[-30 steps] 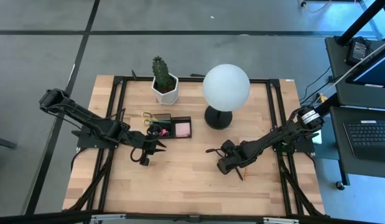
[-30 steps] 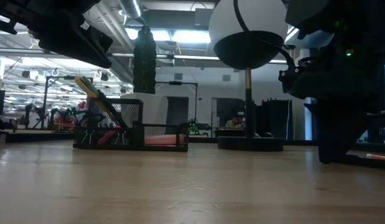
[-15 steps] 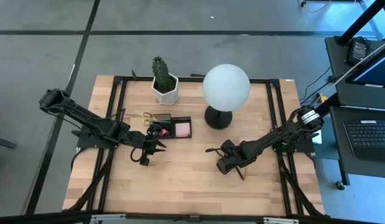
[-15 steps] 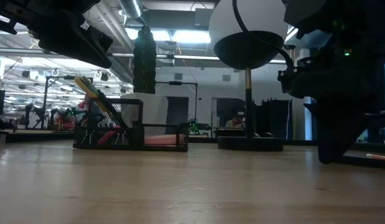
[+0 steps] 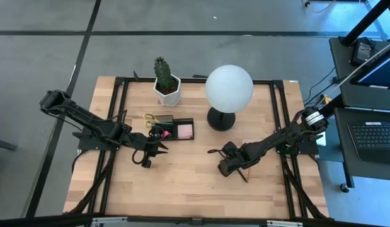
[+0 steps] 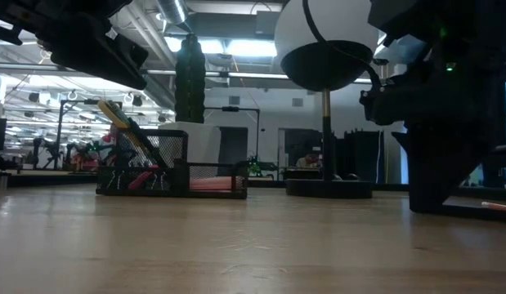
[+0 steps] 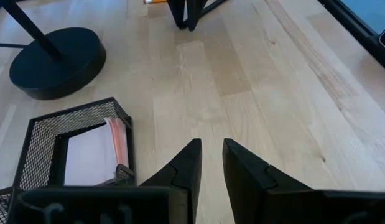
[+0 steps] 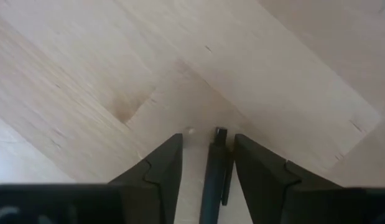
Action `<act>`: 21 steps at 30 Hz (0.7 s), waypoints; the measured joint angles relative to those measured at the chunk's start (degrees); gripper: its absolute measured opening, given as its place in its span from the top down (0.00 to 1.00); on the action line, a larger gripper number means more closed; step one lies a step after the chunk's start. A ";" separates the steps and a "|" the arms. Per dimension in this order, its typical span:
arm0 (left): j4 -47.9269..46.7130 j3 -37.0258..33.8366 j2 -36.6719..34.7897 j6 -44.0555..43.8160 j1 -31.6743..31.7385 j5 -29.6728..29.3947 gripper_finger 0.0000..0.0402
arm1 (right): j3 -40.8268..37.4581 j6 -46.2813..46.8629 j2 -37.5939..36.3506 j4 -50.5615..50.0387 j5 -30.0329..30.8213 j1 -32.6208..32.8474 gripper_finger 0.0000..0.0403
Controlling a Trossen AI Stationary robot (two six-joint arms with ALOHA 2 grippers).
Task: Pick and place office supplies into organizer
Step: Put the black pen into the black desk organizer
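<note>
Toward the front edge of the light wooden worktop, right of its middle: right tool, pointed down at the wood, fingers apart. Straddling a slim black pen that lies flat between them, nearer one finger than the other; not clamped on it, as far as can be told. Just beside that tool, on the side toward the right edge: thin orange pencil, flat on the wood, outside the fingers.

Farther in, left of the middle: left tool, raised off the wood and aimed across toward the right edge. Fingers only a narrow gap apart, bare wood showing through it, nothing held. Sits just in front of the organizer, not touching it.

Next back: low black wire-mesh rectangular organizer, standing flat, left of the worktop's centre. Holds a square pink sticky-note pad in the compartment nearest the lamp, lying flat. Yellow-handled scissors in the taller compartment toward the left edge, leaning at a slant with the handles up above the mesh. Small pink piece low inside that same end, behind the mesh.

Beyond, near the centre and just beside the organizer: white globe lamp on a thin stem and round black base.

At the back edge, left of the lamp: green cactus in a white hexagonal pot, upright.
</note>
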 joint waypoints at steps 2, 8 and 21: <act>0.00 0.00 0.00 0.00 -0.02 0.00 0.85 | 0.00 -0.07 0.00 0.03 -0.39 -0.01 0.64; 0.00 0.00 0.00 0.00 -0.02 -0.01 0.85 | 1.76 -0.80 0.31 -3.20 -2.39 -0.09 0.63; 0.63 0.00 0.00 -0.04 0.00 0.00 0.85 | 2.95 -3.56 0.26 -5.04 -8.33 0.11 0.63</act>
